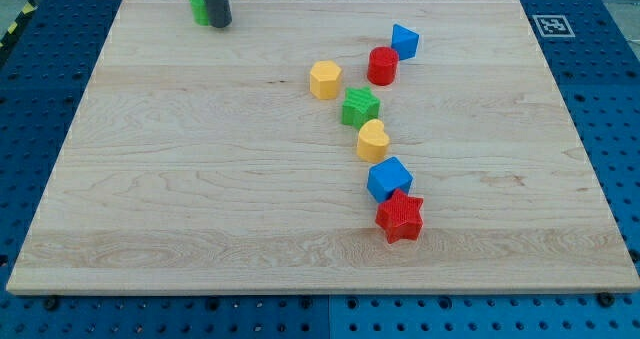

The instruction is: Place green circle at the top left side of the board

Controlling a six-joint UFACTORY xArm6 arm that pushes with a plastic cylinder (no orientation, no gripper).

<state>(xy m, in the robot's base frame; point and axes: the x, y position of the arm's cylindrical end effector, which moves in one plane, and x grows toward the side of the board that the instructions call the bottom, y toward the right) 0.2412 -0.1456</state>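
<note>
The green circle [200,7] sits near the top left corner of the wooden board [200,179], partly hidden behind my rod. My tip [219,24] rests on the board against the green circle's right side. The other blocks lie far off toward the view's right of centre.
A chain of blocks runs down the board's middle right: a blue block [404,40], a red cylinder [382,66], a yellow hexagon [325,80], a green star [360,106], a yellow heart [372,139], a blue cube [389,179] and a red star [401,216]. A marker tag [551,24] sits off the top right corner.
</note>
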